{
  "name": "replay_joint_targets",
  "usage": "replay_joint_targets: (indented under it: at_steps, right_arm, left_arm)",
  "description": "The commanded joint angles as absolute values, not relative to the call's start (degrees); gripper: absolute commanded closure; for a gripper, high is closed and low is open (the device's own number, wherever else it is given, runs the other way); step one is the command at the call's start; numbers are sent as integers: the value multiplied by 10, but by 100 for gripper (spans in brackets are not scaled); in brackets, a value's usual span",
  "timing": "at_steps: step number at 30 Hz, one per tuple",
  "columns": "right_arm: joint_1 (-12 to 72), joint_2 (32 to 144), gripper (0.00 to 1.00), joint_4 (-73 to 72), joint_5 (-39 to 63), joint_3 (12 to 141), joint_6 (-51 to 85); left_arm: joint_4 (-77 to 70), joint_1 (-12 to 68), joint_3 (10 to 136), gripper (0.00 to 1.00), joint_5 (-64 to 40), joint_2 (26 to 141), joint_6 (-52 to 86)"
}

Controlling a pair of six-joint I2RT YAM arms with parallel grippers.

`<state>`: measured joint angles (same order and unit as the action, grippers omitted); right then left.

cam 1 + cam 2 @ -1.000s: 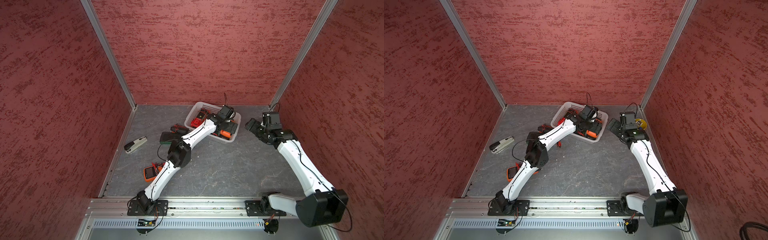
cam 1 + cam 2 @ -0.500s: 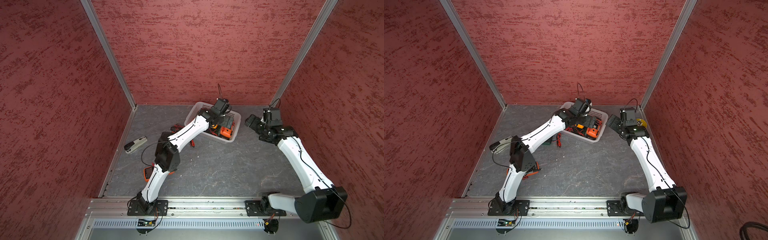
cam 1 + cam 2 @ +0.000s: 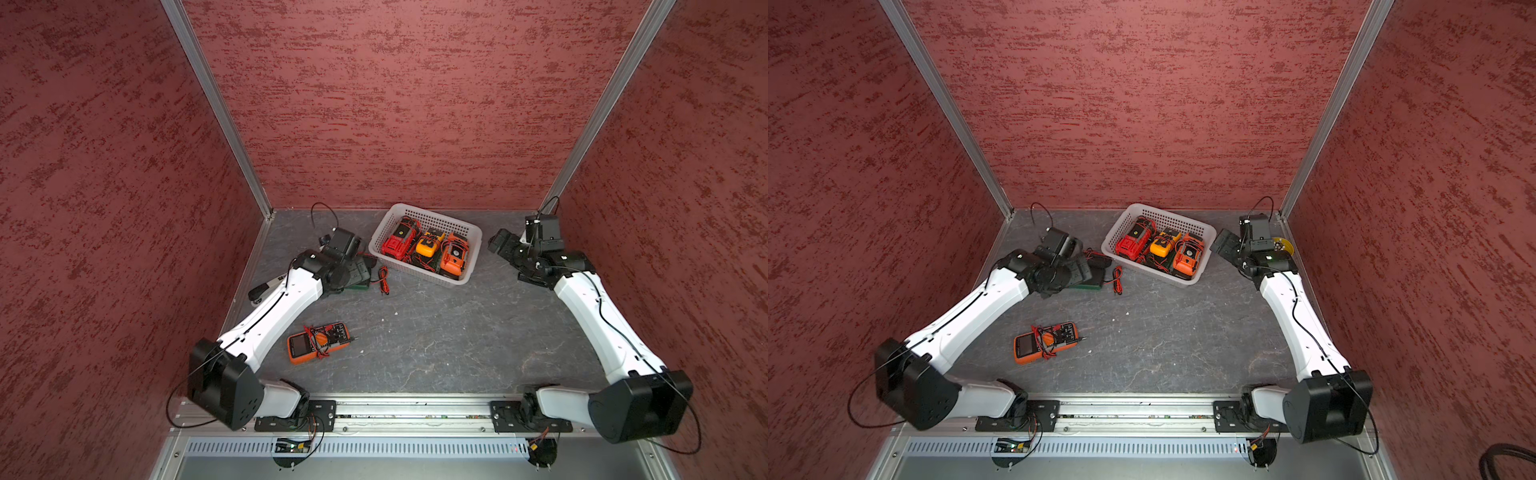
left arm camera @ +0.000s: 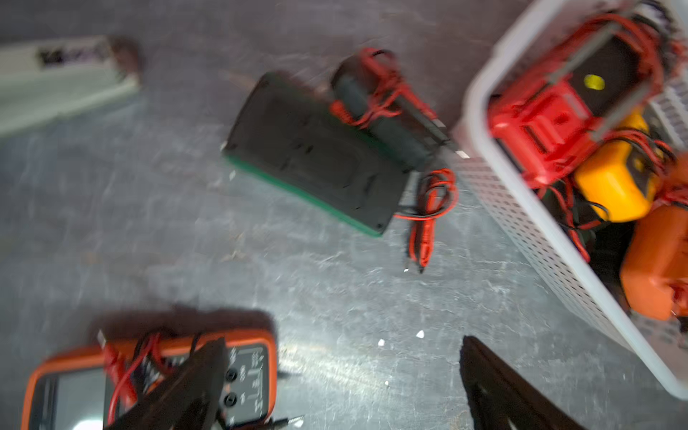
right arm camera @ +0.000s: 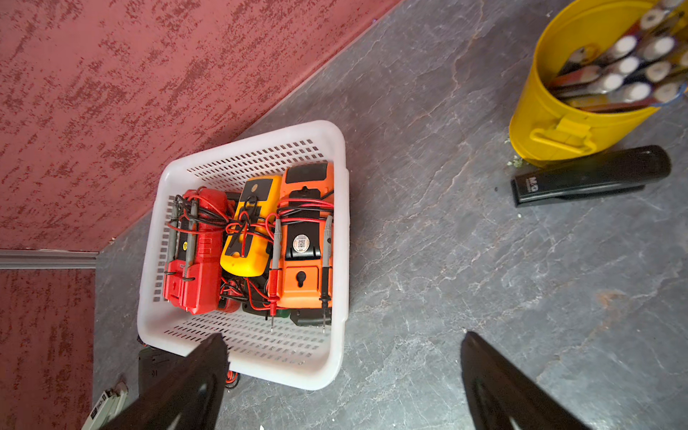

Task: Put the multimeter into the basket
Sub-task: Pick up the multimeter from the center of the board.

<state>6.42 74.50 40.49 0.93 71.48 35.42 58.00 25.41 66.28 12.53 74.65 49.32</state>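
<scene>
Nearest us, well short of the basket [image 3: 432,279] and off to its left, the orange multimeter [image 3: 319,343] lies flat on the grey table [image 3: 436,353], face up. Its leads are wound round its middle, prob. so nothing trails on a lift. Its long axis runs approx. across the table: display end points away from the basket, jack end loosely toward it, w/ one probe tip poking out that side. Closer to the basket, the left gripper [image 4: 344,342] hangs over the table, jaws spread wide w/ nothing btwn them. The wrist view is blurred, but one finger [image 4: 186,383] overlaps the orange multimeter, so we judge that the likely pick. Just beside the basket's left wall lies a black multimeter [image 4: 309,156], back up, green edge showing. Its long axis aims roughly at that wall, w/ another dark meter wrapped in leads and loose red leads [image 4: 428,208] at the basket end. So three meters are outside. A white stapler [image 4: 56,85] sits farther left. In the basket a red meter [image 5: 197,253], yellow meter [image 5: 249,231] and orange meter [image 5: 305,238] lie parallel, side by side, which we think leaves bare floor at both ends. Off the basket's right side the right gripper [image 5: 344,337] hovers wide open and empty, prob. parked clear of the left arm's lane. Beyond it stand a yellow cup [image 5: 558,111] and a black stapler [image 5: 592,175].
</scene>
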Motion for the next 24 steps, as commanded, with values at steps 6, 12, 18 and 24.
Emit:
replay_joint_targets:
  at_steps: [6, 12, 18, 24]
  right_arm:
    - [62, 761, 1, 396, 42, 734, 331]
    - [62, 758, 1, 396, 48, 735, 332]
    - [62, 747, 1, 384, 50, 719, 343]
    - [62, 752, 1, 373, 64, 711, 356]
  left_arm:
    - [685, 211, 497, 2, 133, 579, 841]
    - [665, 146, 389, 4, 60, 494, 943]
    - [611, 107, 331, 0, 31, 472, 952]
    - [503, 54, 320, 0, 17, 518, 832]
